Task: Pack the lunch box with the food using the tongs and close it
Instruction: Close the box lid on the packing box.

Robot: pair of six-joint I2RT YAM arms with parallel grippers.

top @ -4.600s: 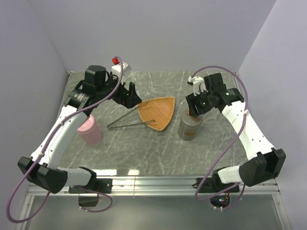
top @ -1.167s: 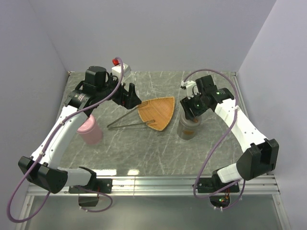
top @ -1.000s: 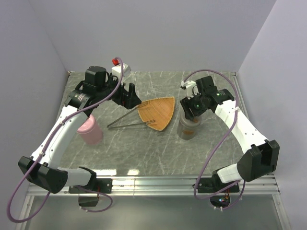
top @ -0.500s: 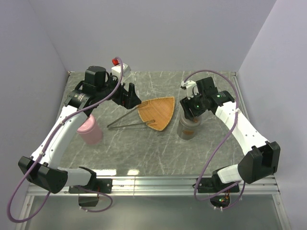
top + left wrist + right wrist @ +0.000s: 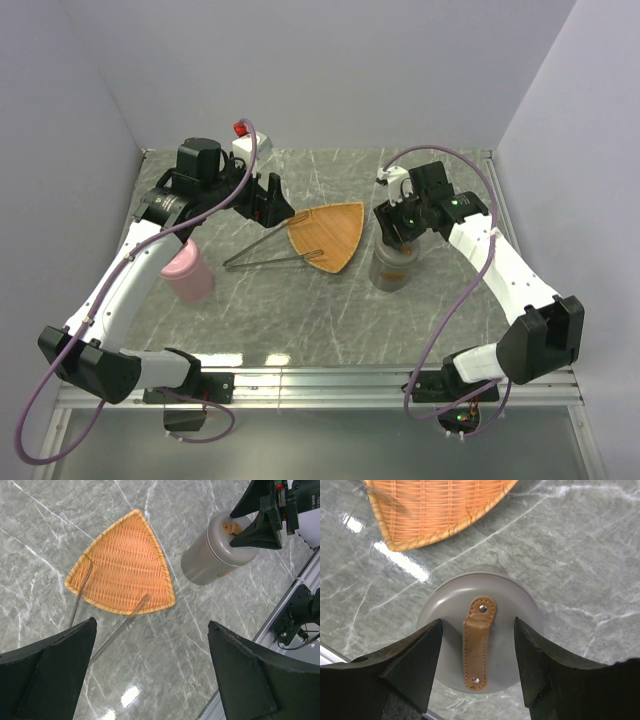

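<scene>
The lunch box [image 5: 393,268] is a grey round can with its lid on and a brown leather strap [image 5: 479,640] across the top. My right gripper [image 5: 397,235] hovers just above the lid [image 5: 507,605], open, one finger on each side of the strap without touching it. The tongs [image 5: 262,251] lie on the table with their tips resting on the orange woven plate [image 5: 330,235]. My left gripper [image 5: 268,203] hangs wide open above the table behind the tongs [image 5: 125,625], holding nothing. No food shows on the plate [image 5: 125,565] or elsewhere.
A pink cup-shaped container [image 5: 187,272] stands at the left beneath my left arm. A small white camera mount with a red part [image 5: 242,140] sits on my left arm's wrist. Walls close the table in on three sides.
Over several seconds my right gripper slid left and settled over the lunch box lid. In the last second it barely moved. The left arm stayed still.
</scene>
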